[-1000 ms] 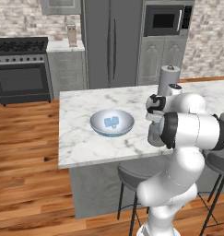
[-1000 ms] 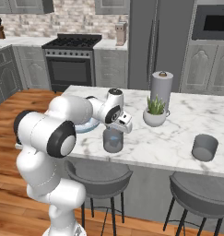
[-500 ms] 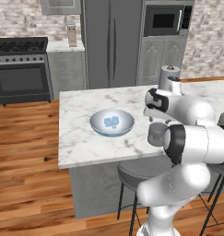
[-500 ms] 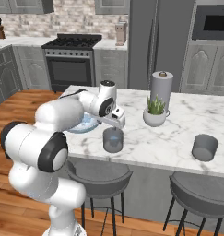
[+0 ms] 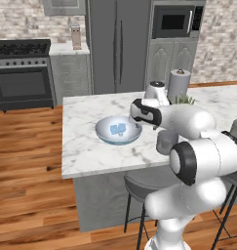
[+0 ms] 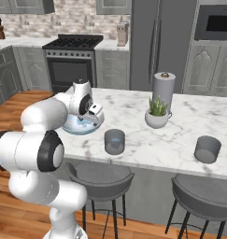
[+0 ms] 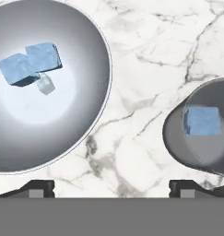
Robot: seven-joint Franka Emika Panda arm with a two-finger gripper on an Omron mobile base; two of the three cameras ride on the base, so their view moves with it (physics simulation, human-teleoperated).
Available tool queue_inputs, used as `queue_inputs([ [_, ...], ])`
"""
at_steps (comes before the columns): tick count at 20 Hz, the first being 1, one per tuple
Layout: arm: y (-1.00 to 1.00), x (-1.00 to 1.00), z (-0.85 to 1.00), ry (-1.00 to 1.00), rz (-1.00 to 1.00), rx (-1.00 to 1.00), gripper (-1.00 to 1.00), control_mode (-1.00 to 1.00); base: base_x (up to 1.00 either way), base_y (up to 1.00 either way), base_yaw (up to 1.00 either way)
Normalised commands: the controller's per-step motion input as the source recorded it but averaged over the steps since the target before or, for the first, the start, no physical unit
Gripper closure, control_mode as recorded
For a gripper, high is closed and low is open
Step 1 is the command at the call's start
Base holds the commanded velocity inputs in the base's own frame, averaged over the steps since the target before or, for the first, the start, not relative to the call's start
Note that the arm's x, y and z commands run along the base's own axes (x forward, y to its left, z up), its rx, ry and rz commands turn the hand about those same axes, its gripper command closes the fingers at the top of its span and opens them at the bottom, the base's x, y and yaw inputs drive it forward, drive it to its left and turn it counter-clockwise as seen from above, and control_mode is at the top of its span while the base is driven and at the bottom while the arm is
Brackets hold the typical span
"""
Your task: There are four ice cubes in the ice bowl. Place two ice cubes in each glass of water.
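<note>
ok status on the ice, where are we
Hand open, empty, over the counter between bowl and near glass. One cube in that glass, at least two cubes in the bowl. Far glass untouched. Nothing in the way.

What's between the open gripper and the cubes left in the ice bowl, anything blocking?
Nothing visible. In the hand view the open gripper hangs over bare marble between the ice bowl and the near glass. The ice cubes lie uncovered in the bowl, and the glass already holds one cube.
</note>
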Motion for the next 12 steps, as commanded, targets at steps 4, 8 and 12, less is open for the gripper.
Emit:
queue_inputs([
  [4, 0.62, 0.40, 0.27, 0.06, 0.00, 0.00, -1.00, -1.00, 0.00, 0.00, 0.00],
  [8, 0.32, 0.47, 0.06, 0.01, 0.00, 0.00, -1.00, -1.00, 0.00, 0.00, 0.00],
  [12, 0.00, 0.47, 0.00, 0.00, 0.00, 0.00, -1.00, -1.00, 0.00, 0.00, 0.00],
])
